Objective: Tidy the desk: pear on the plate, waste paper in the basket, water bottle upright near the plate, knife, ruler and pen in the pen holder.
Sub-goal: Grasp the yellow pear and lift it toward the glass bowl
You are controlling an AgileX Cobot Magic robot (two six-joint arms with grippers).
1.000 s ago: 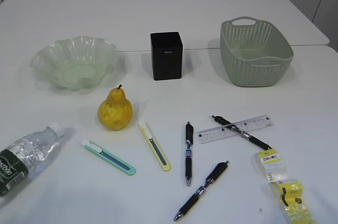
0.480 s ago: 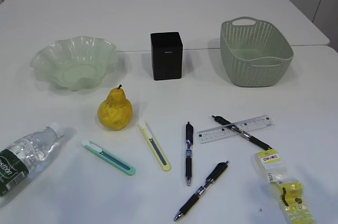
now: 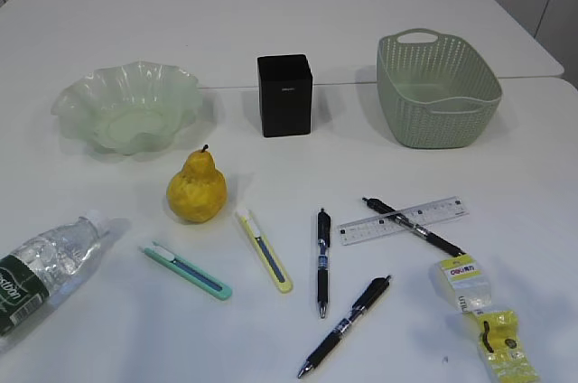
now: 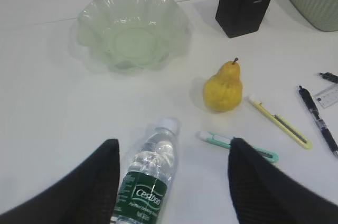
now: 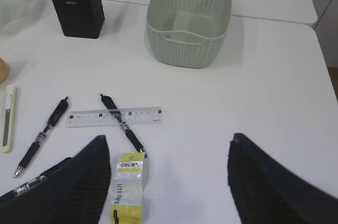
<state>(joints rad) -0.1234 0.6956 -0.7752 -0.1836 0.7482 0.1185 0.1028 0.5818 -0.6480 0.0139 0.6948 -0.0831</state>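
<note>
The yellow pear point(image 3: 196, 188) stands on the desk in front of the pale green plate point(image 3: 68, 103). At the front left the water bottle point(image 3: 41, 270) lies on its side. My left gripper point(image 4: 173, 141) hangs open above the bottle point(image 4: 148, 182), not touching it. A teal knife point(image 3: 185, 269), a yellow knife point(image 3: 265, 250), three black pens point(image 3: 322, 261) and the clear ruler point(image 3: 404, 220) lie in the middle. Waste paper point(image 3: 465, 282) lies at the front right, below my open right gripper point(image 5: 168, 138). The black pen holder point(image 3: 285, 95) and the basket point(image 3: 438, 89) stand at the back.
One pen point(image 3: 414, 227) lies across the ruler. A seam between two tabletops point(image 3: 343, 85) runs behind the pen holder and basket. Neither arm shows in the exterior view.
</note>
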